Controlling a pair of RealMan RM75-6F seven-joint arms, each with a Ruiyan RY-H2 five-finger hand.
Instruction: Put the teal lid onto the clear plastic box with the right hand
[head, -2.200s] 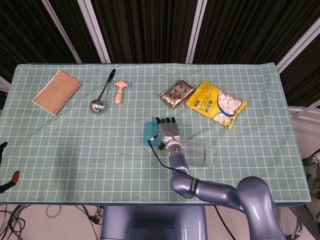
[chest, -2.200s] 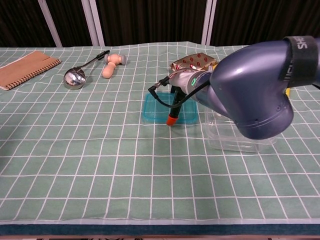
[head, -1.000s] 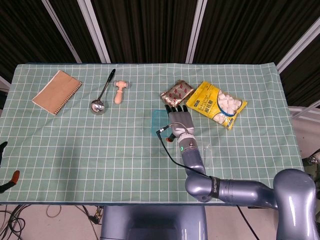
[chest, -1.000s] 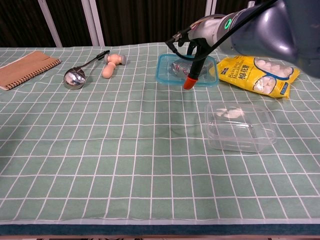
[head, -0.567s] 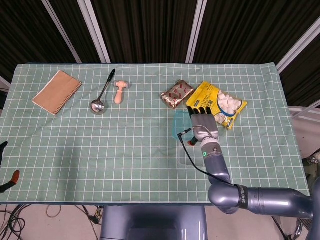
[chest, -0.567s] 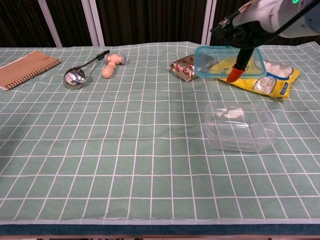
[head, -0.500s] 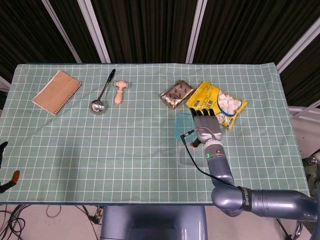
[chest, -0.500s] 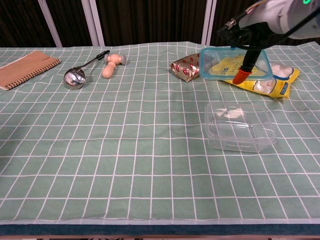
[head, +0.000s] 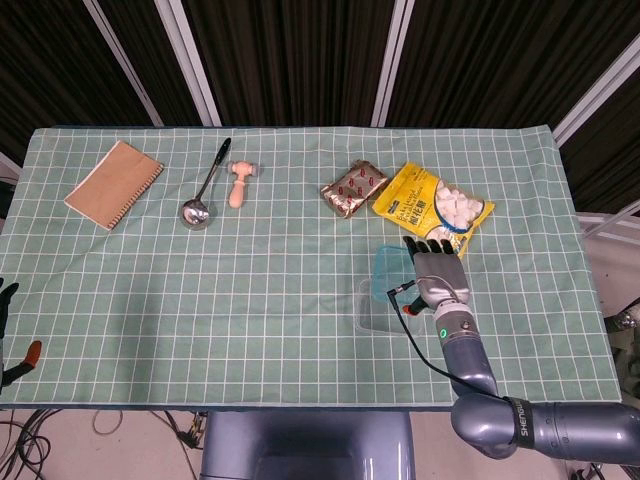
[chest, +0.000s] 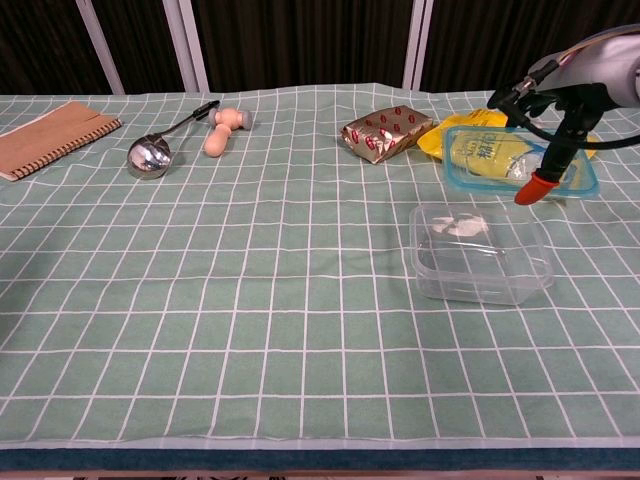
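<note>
Chest view: right hand (chest: 560, 105) holds teal lid (chest: 520, 160) aloft.

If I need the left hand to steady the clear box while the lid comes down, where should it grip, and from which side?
Grip the clear plastic box by its left short wall, coming from the left, probably best. The box sits open and upright on the cloth, and that side faces bare table. The right hand holds the teal lid in the air above and behind the box, so the top and right should stay free.
</note>
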